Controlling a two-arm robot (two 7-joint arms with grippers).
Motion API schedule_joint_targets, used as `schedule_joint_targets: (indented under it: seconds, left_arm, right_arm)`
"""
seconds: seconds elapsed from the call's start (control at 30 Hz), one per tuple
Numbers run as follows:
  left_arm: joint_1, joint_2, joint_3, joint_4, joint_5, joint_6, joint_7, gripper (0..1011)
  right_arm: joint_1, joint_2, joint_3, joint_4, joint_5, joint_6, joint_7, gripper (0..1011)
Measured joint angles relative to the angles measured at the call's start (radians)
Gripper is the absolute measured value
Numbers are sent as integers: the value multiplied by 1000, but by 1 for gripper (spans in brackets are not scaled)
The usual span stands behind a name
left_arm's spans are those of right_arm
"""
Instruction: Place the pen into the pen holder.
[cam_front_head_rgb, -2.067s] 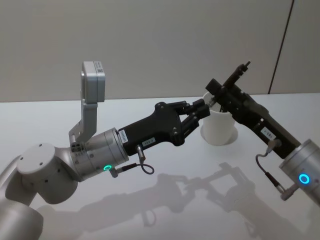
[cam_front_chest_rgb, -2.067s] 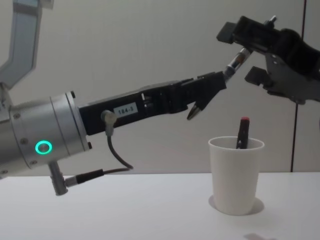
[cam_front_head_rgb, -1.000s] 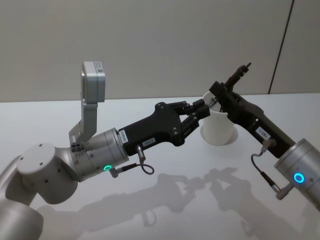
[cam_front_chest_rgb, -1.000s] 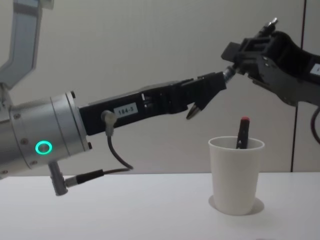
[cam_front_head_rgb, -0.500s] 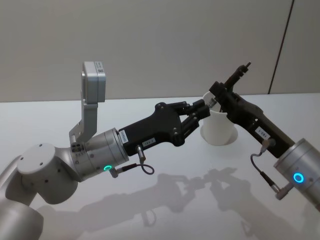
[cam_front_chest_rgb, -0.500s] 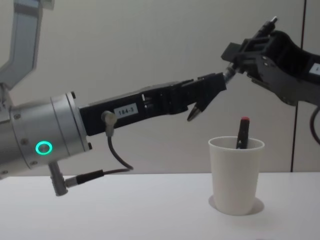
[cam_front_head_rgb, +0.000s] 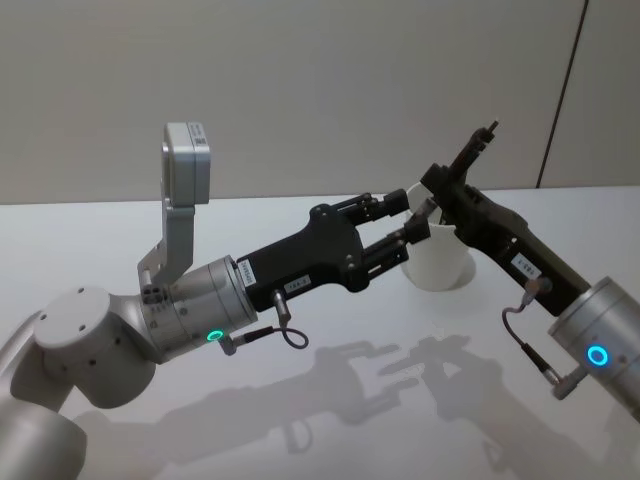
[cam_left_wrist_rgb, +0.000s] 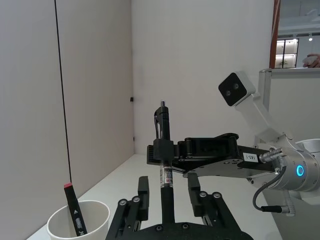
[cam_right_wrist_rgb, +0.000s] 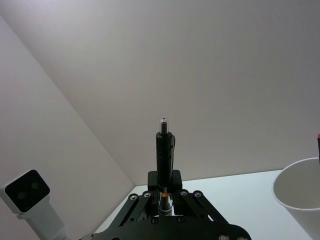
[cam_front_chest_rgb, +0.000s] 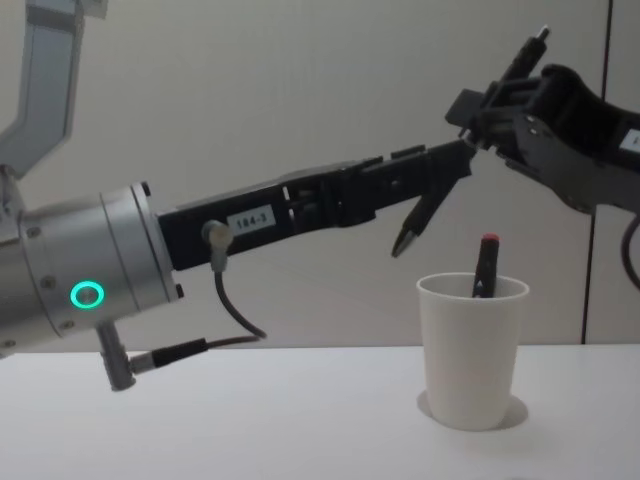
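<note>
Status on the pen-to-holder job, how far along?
Done: one red-capped pen already stands in the pen holder. In hand: the right tool is shut on a black pen, held high near the holder, and the left tool is open beside it. Left: lower that pen into the holder and release.

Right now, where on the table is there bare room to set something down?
The table lies bare ahead of the pen holder. Crowded above the cup: the open left pincer and the right pincer, shut on the pen.
</note>
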Motion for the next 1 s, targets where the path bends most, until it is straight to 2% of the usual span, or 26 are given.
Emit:
schedule_joint_targets:
  seconds: [0.2, 0.23, 0.27, 0.37, 0.5, 0.63, 0.87, 1.0]
  left_arm:
    - [0, 0, 0, 0, 0, 0, 0, 652]
    - [0, 0, 0, 0, 0, 0, 0, 652]
    - [0, 0, 0, 0, 0, 0, 0, 710]
    - [0, 0, 0, 0, 0, 0, 0, 767]
    - [0, 0, 0, 0, 0, 0, 0, 912]
    - [0, 0, 0, 0, 0, 0, 0, 1000]
    - [0, 0, 0, 0, 0, 0, 0, 1001]
    - [0, 0, 0, 0, 0, 0, 0, 1001]
  right_arm:
    - [0, 0, -1, 0, 0, 0, 0, 144]
    - [0, 0, -1, 0, 0, 0, 0, 144]
    - [0, 0, -1, 0, 0, 0, 1, 144]
    - [0, 0, -1, 0, 0, 0, 1, 144]
    - [0, 0, -1, -1, 1, 0, 1, 144]
    - [0, 0, -1, -1, 1, 0, 1, 144]
    - [2, 8, 1, -1, -16, -10, -2, 144]
    - [4, 19, 6, -2, -48, -26, -12, 144]
